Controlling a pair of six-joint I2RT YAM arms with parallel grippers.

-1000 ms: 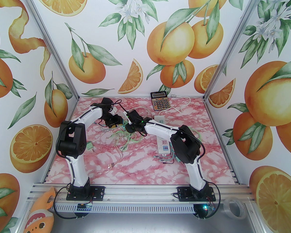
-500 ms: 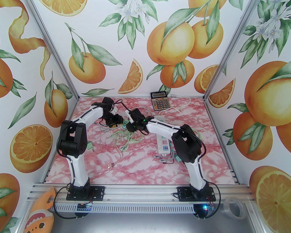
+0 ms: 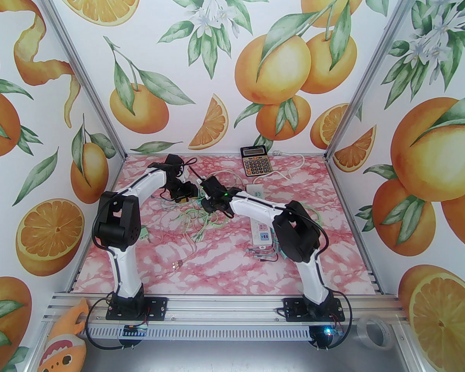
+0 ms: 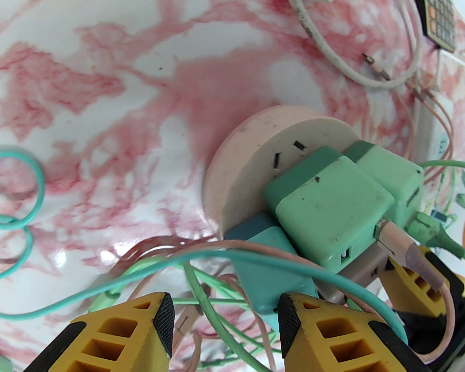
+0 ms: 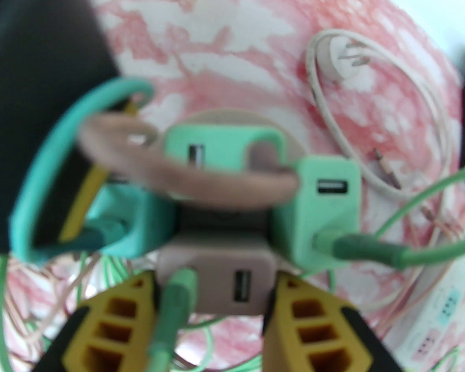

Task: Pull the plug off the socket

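On socket (image 4: 248,145) edge, plug (image 5: 224,262) in pincer (image 5: 213,287)

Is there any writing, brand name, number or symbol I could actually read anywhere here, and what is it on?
No text here can be read with certainty.
On the calculator: a small brand mark above the display and the key symbols, all too small to read.
On the white power strip: small teal markings, too blurred to read.
On the pinkish plug held in the right tool: no lettering visible.
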